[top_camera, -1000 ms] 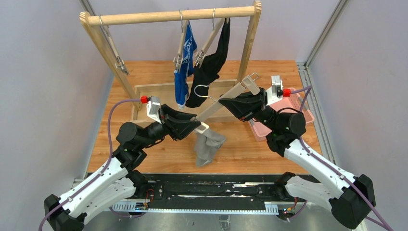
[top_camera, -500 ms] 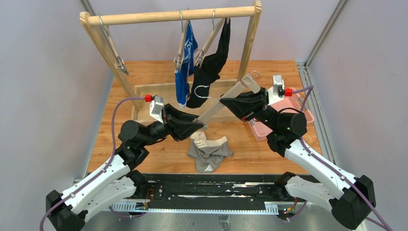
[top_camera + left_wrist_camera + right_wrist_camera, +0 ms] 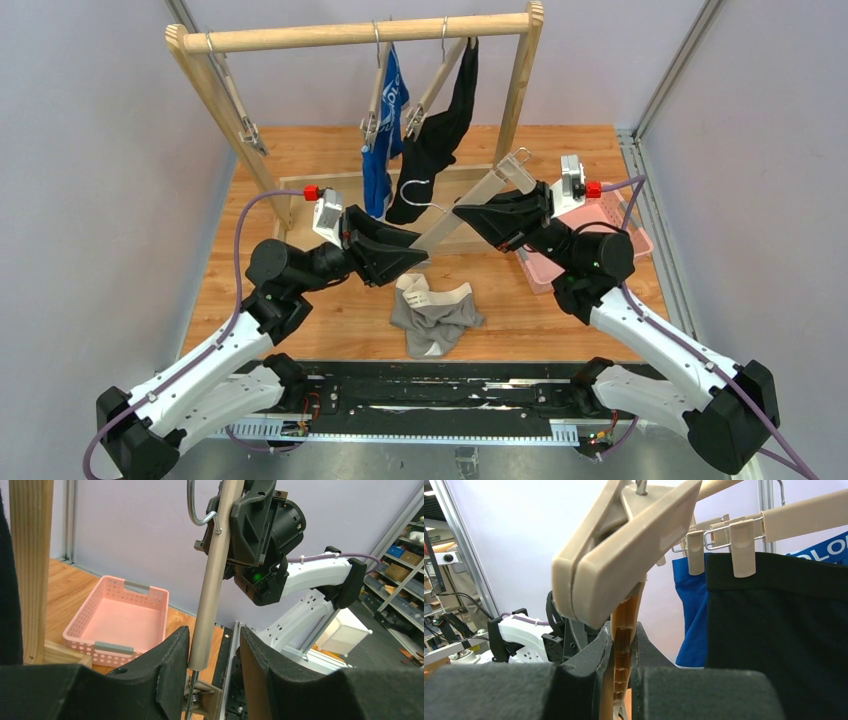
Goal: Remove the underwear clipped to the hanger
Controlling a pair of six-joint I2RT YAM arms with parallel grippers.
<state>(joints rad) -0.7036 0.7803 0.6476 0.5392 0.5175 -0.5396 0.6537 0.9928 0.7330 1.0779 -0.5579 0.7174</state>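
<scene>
The grey-beige briefs (image 3: 433,315) lie crumpled on the table, free of any clip. My right gripper (image 3: 468,216) is shut on the bar of a beige clip hanger (image 3: 478,200) and holds it tilted above the table; its fingers (image 3: 596,652) squeeze the bar (image 3: 624,630) under an end clip (image 3: 624,545). My left gripper (image 3: 415,255) is open, its jaws on either side of the hanger's lower end (image 3: 210,590) without gripping it. The blue briefs (image 3: 385,150) and the black briefs (image 3: 440,130) hang clipped on the wooden rail; both show in the right wrist view, blue (image 3: 691,615) and black (image 3: 774,630).
The wooden rack (image 3: 360,35) stands at the back over a wooden frame (image 3: 300,185). An empty clip hanger (image 3: 235,100) hangs at its left end. A pink basket (image 3: 610,225) sits at the right behind my right arm and shows in the left wrist view (image 3: 120,620).
The grey-beige briefs came off the hanger's lower clip and dropped onto the table. My left gripper stayed open and shifted slightly up and back. The right gripper kept holding the hanger.
</scene>
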